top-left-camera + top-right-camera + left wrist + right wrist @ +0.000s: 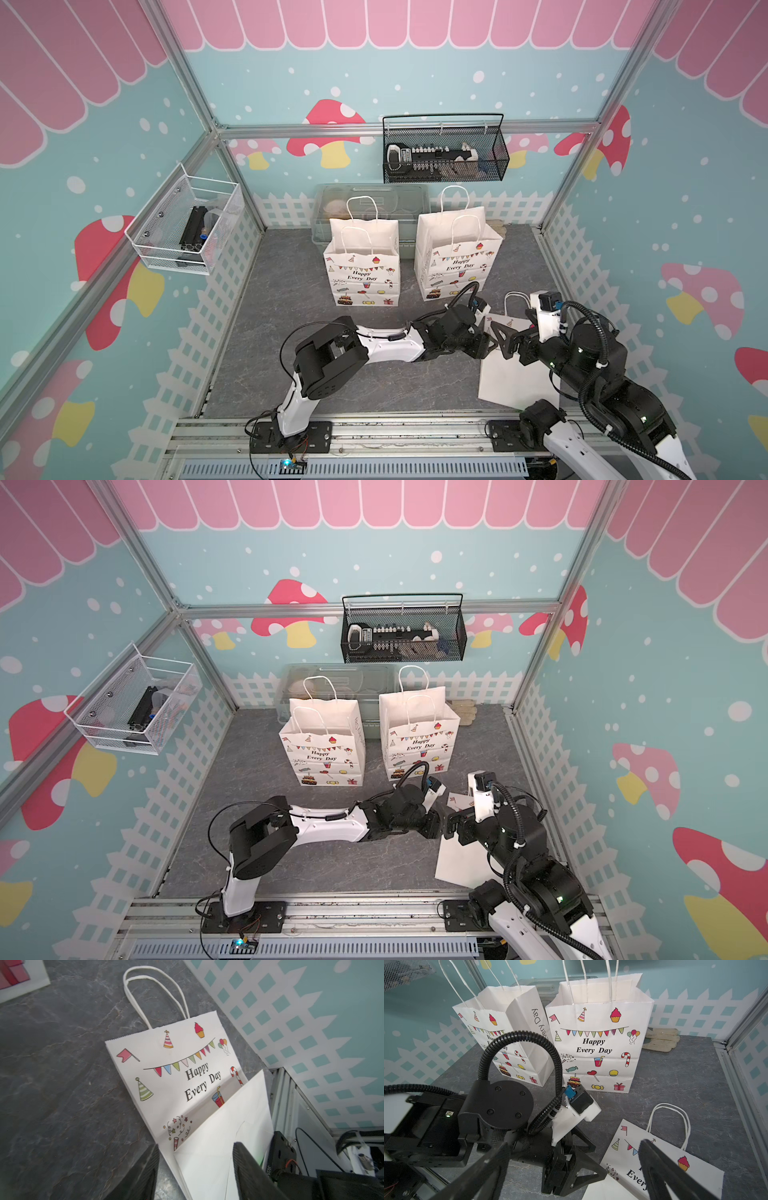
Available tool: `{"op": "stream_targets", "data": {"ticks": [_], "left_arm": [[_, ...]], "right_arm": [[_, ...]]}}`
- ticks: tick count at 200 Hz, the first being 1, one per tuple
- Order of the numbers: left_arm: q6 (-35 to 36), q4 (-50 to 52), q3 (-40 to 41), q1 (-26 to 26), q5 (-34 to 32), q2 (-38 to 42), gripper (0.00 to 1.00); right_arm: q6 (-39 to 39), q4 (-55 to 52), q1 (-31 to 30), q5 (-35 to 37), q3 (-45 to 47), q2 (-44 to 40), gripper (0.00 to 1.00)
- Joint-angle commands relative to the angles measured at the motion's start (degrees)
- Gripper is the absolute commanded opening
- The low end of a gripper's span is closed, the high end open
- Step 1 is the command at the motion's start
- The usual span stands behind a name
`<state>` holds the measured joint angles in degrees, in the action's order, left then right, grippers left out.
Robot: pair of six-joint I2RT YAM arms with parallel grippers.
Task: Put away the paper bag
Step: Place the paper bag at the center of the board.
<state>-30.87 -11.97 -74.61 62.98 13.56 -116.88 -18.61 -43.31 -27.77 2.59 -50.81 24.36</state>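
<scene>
One paper bag (176,1076): lies flat on the grey table (291,332), front right, bottom flap folded over.
Left gripper (195,1145): jaws apart over the flap's edge, gripping nothing.
Right gripper (575,1145): jaws wide, empty, beside the left one.

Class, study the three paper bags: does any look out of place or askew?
Yes. Two bags stand upright at the back; the third bag lies flat on the table, its bottom flap folded over the print.

Three paper bags (361,270) (455,257) (513,382), two wire baskets (495,163) (166,251), one plastic bin (409,198).
</scene>
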Motion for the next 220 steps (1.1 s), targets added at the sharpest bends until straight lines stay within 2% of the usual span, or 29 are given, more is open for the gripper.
{"op": "stream_targets", "data": {"ticks": [1, 25, 94, 172, 200, 220], "left_arm": [[-0.9, -7.79, 1.05, -0.23, 7.9, -2.42, 0.59], [-0.97, -9.24, 0.52, -0.23, 9.33, -4.21, 0.59], [2.2, -8.41, 0.87, -0.18, 3.2, -4.71, 0.62], [2.47, -4.23, -3.94, -0.21, 7.88, -9.57, 0.63], [2.57, -3.93, -4.05, -0.57, 7.97, -10.38, 0.57], [2.33, -4.03, -3.71, -0.66, 8.23, -10.3, 0.46]], "right_arm": [[0.08, -0.2, -0.14, 1.51, -1.93, -0.6, 0.99], [-0.21, -0.11, -0.12, 1.65, -2.3, -1.26, 0.99], [-0.64, 0.14, -0.17, 0.62, -1.4, -1.51, 0.99], [-0.98, 0.47, -0.16, -0.17, -0.48, -1.74, 0.99], [-1.18, 0.77, -0.17, -0.71, -0.17, -1.7, 0.99], [-1.08, 0.72, -0.18, -0.59, -0.22, -1.82, 0.99]]}}
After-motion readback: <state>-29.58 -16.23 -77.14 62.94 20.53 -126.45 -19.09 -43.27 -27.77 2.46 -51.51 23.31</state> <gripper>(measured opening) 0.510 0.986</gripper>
